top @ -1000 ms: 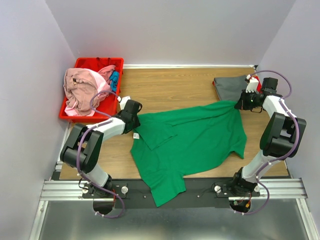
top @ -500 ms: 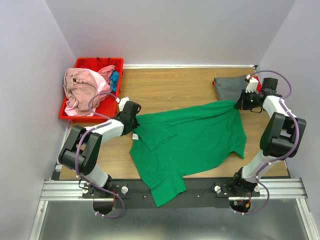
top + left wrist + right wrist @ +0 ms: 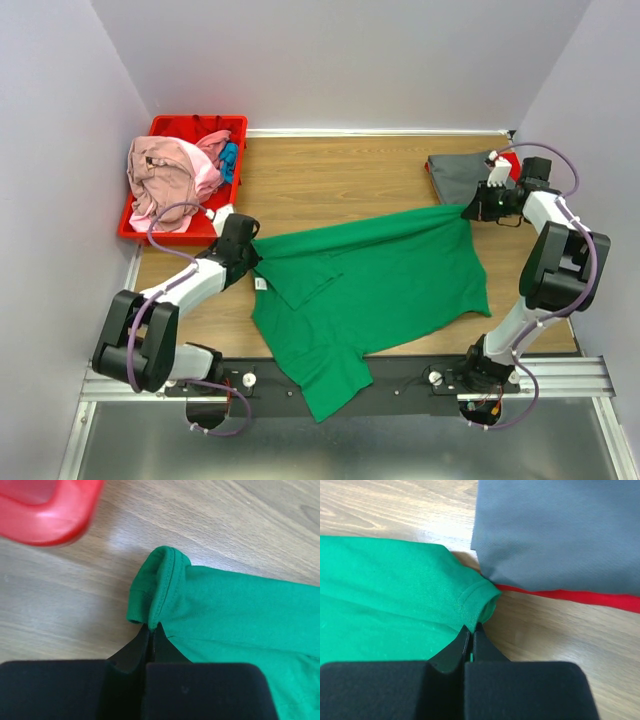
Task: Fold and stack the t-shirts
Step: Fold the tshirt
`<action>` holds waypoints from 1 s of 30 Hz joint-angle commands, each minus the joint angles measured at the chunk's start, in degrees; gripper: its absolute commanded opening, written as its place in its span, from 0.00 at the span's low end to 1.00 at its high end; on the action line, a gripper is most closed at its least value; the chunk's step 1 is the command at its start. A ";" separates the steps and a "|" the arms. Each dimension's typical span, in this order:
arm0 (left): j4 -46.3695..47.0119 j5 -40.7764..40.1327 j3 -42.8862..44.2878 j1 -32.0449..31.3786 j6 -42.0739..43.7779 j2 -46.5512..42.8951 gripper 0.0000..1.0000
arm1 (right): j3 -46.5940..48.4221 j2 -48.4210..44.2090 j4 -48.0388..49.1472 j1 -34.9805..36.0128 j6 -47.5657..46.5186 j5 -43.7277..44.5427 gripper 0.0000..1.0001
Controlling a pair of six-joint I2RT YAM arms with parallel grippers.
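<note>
On wooden tabletop [image 3: 340, 180], large bright green cloth t-shirt [image 3: 390, 285] is lying spread across middle, far edge running L–R, body trailing toward near edge. Folded dark grey t-shirt [image 3: 555, 530] is sitting far R, just beside its R corner. Both tools are pinching hem, jaws narrow: left tool [image 3: 151, 629] on L far corner, right tool [image 3: 471, 630] on R.

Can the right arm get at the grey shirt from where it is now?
Probably yes: the grey shirt lies just beyond the right claw, nothing between, though that claw is shut on the green shirt.
</note>
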 commanded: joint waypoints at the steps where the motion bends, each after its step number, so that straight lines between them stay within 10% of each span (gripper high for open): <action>1: -2.29 -0.95 -1.30 2.28 -0.43 -2.72 0.00 | 1.77 2.04 0.05 0.72 -0.31 -1.72 0.03; 27: -6.77 -0.42 -4.38 7.47 -4.82 -13.71 0.00 | 13.27 10.92 -0.04 11.89 1.27 0.90 0.04; 30: -7.30 0.81 -4.46 7.82 -5.44 -15.55 0.00 | 14.77 12.23 -0.04 12.50 2.06 4.94 0.21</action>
